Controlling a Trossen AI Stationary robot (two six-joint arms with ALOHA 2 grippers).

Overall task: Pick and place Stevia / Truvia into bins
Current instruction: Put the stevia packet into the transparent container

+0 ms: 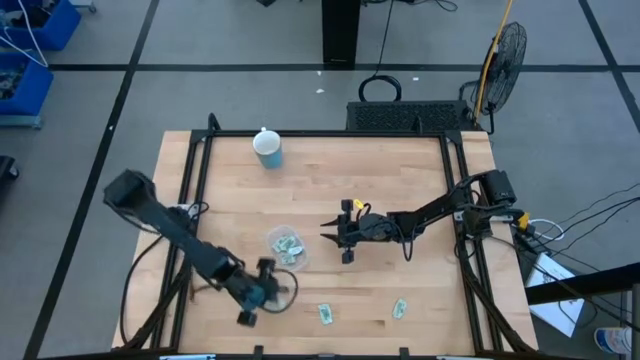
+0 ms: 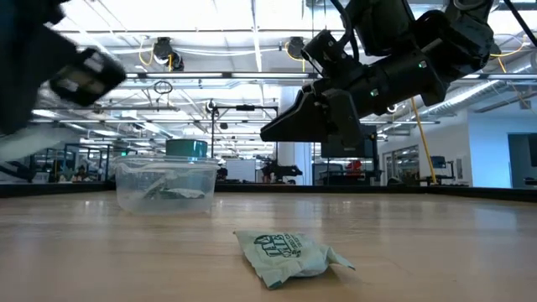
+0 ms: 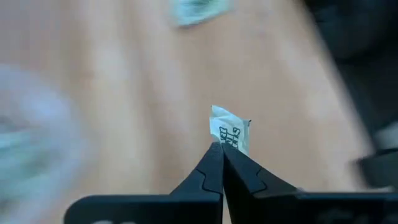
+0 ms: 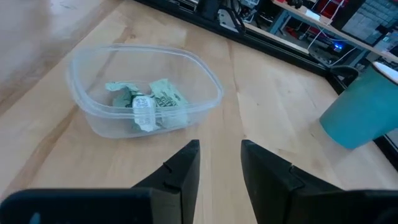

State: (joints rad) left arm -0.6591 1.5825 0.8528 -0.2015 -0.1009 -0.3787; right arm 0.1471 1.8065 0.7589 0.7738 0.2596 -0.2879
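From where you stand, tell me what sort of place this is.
Probably a robotics lab or workshop: a wooden bench, grey floor with a fan and blue bins, ceiling lights over benches behind.

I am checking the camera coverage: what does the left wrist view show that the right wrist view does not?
Only the left wrist view shows the left pincer shut on a sachet. Only the right wrist view shows the open right pincer, several sachets clearly inside the clear container, and the blue cup. Both show the wooden table.
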